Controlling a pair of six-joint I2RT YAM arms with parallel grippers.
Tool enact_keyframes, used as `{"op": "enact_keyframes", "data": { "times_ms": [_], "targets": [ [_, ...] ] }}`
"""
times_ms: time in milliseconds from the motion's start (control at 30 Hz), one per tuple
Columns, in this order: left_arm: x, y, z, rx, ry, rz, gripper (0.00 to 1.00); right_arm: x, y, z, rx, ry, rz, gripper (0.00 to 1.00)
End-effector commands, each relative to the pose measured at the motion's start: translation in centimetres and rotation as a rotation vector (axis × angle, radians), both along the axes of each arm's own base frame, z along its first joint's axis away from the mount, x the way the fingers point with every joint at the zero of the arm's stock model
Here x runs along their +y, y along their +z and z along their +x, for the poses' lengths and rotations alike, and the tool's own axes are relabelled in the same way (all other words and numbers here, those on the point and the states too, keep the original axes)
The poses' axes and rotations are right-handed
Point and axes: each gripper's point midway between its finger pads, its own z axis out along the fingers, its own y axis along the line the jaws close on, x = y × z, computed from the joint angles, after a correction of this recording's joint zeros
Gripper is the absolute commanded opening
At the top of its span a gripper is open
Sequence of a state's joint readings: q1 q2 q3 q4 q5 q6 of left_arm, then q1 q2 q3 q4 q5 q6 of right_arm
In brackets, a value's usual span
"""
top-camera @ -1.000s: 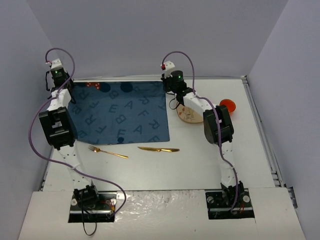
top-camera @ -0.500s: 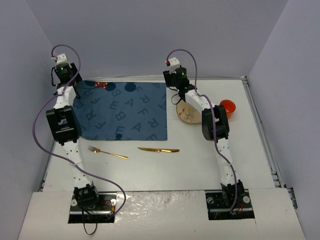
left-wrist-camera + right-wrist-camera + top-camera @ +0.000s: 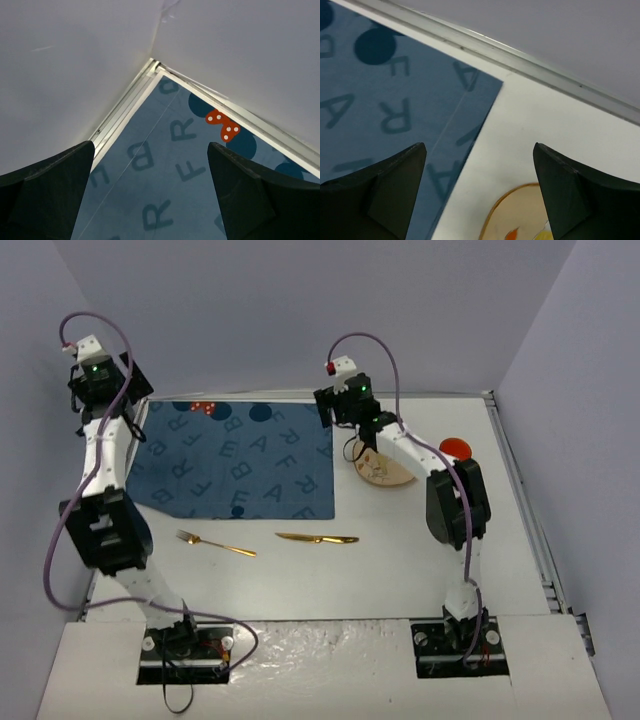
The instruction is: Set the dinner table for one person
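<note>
Top external view gives you the whole dinner table (image 3: 400,570), a broad white table with a thin metal rim, carrying everything else. At far left your left gripper (image 3: 150,146) hangs high over the back left corner. The left wrist view shows its dark fingers (image 3: 50,190) spread wide with nothing between them. Below lies the blue letter-printed placemat (image 3: 240,460), its edge just beside the rim, and a red bow with white dots (image 3: 223,125) printed near its far edge. The placemat covers the far left part of the table, lying flat and slightly askew.

In front of it, on bare white surface, you have a gold fork (image 3: 215,544) and, to its right, a gold knife (image 3: 317,538), apart from each other and near the placemat's front edge.

Further right, your right gripper (image 3: 479,147) hovers over the placemat's far right corner, also spread wide and empty. A tan plate (image 3: 385,472) with a printed figure sits just right of the placemat without touching it. Behind the right arm is an orange-red item (image 3: 456,448), possibly a small bowl, but the arm hides too much to be sure.
</note>
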State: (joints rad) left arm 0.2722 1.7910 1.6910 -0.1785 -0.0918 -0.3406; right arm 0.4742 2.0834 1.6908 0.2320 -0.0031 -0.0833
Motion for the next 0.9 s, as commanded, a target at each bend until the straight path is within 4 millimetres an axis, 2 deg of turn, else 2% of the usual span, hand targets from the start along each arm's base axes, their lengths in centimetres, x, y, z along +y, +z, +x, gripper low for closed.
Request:
{"op": "enact_keyframes", "data": {
  "times_ms": [0, 33, 67, 100, 167, 233, 333, 467, 633, 767, 867],
  "targets": [
    [0.7, -0.4, -8.1, 0.053, 0.187, -0.083, 0.94, 2.7, 1.5, -6.1, 0.041, -0.029, 0.081, 0.84],
    [0.4, -1.3, -9.3, 0.058, 0.201, -0.11, 0.94, 2.7, -0.3, -7.7, 0.088, -0.035, 0.082, 0.83],
    [0.2, -1.9, -10.1, 0.067, 0.208, -0.125, 0.94, 3.0, -0.3, -8.4, 0.101, -0.042, 0.105, 0.83],
    [0.1, -3.0, -11.1, 0.091, 0.217, -0.14, 0.94, 3.0, -1.3, -9.3, 0.13, -0.057, 0.115, 0.83],
    [0.0, -5.2, -13.3, 0.149, 0.24, -0.172, 0.94, 2.6, -4.4, -11.5, 0.207, -0.093, 0.118, 0.82],
    [0.1, -6.9, -14.7, 0.184, 0.263, -0.201, 0.94, 2.7, -6.0, -13.4, 0.234, -0.114, 0.103, 0.82],
    [0.0, -9.3, -16.0, 0.201, 0.282, -0.263, 0.94, 1.5, -8.3, -15.1, 0.272, -0.161, 0.091, 0.82],
    [-0.5, -12.2, -16.2, 0.251, 0.28, -0.322, 0.94, 0.4, -10.6, -16.7, 0.312, -0.195, 0.111, 0.81],
    [-0.2, -15.3, -15.5, 0.265, 0.308, -0.373, 0.92, 0.4, -12.9, -18.0, 0.359, -0.182, 0.134, 0.79],
    [-0.3, -17.7, -15.4, 0.314, 0.316, -0.403, 0.89, 0.6, -13.8, -18.2, 0.375, -0.176, 0.136, 0.76],
    [-0.3, -19.3, -15.4, 0.35, 0.323, -0.417, 0.85, 0.3, -14.3, -18.5, 0.379, -0.174, 0.126, 0.69]
  ]
}}
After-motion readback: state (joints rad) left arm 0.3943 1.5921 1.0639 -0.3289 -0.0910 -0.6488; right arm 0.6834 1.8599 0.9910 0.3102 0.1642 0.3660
